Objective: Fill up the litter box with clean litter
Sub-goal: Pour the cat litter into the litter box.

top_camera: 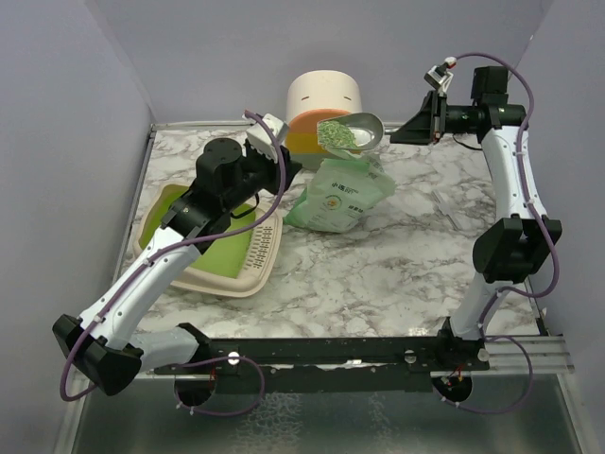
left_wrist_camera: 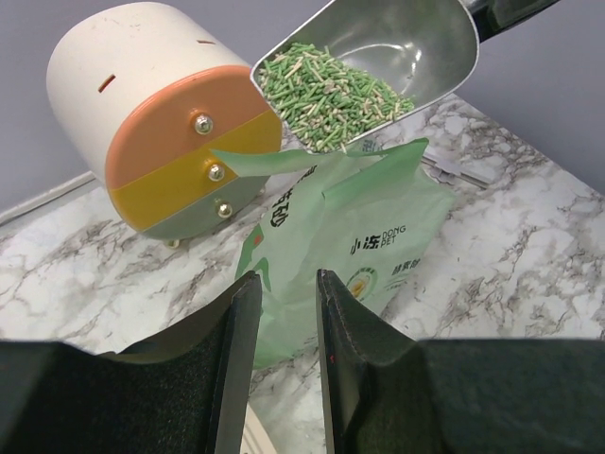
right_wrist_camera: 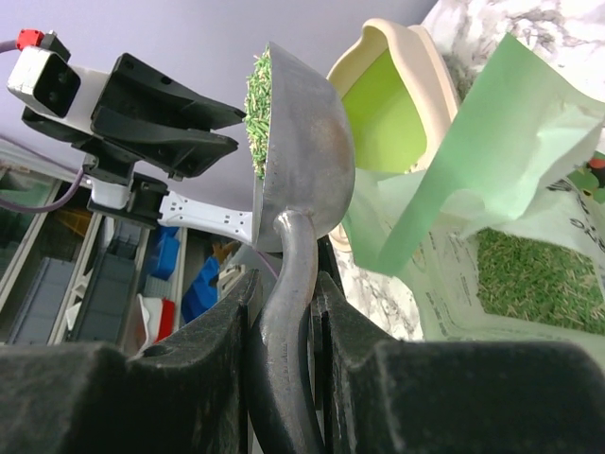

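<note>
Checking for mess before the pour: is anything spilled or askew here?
No spill shows. The scoop, held in the right gripper, has litter piled right up to its open front lip above the bag, so pellets could slide off.

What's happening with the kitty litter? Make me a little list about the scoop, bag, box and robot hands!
scoop: metal, full of green litter, held above the bag
bag: mint green, open at the top
box: left of the bag, no litter seen inside
right gripper: shut on the scoop handle
left gripper: open, holding nothing, pointing at the bag
drum: cream, behind the bag
</note>
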{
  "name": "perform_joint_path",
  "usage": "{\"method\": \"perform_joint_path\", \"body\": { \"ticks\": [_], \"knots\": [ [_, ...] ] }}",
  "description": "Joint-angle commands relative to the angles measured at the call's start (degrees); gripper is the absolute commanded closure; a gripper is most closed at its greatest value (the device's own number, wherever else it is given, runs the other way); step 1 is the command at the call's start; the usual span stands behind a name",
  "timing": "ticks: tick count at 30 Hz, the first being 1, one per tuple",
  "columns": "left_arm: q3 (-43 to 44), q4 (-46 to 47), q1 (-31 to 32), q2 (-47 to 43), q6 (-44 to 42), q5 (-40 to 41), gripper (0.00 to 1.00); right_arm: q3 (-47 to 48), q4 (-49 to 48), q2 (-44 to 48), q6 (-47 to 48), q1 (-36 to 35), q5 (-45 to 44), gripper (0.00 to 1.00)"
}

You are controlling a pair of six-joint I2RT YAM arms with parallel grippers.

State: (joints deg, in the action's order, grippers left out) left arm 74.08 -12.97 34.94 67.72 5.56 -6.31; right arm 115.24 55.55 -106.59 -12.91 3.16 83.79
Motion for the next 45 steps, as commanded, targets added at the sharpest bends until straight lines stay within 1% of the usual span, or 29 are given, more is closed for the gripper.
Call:
{"method": "perform_joint_path", "body": {
  "ticks": [1,7,18,28,35,45],
  "knots": [
    [-0.5,0.0,-0.1,-2.6,0.9,0.7,0.67,2.4,-8.8,-1.2,-7.5,-2.8,3.8,0.99],
    [-0.6,-2.2,-0.1,-3.2,0.6,-0.7,0.69,2.3,-15.2,-2.0,-13.3,-5.9,4.1,0.99],
    [-2.6,-3.6,0.0,-4.5,0.3,-3.1,0.70,2.4,-24.5,-3.9,-20.0,-10.6,4.5,0.99],
    [-3.6,-4.2,0.0,-6.2,0.4,-5.4,0.71,3.9,-29.5,-6.8,-23.5,-14.8,4.4,0.99],
    [-3.8,-5.1,0.2,-6.6,0.1,-8.2,0.71,4.3,-35.5,-8.7,-28.0,-17.9,4.5,0.99],
    [-4.6,-4.6,0.7,-8.3,-0.2,-10.1,0.71,5.5,-40.2,-12.2,-30.8,-22.6,4.8,0.99]
  ]
}}
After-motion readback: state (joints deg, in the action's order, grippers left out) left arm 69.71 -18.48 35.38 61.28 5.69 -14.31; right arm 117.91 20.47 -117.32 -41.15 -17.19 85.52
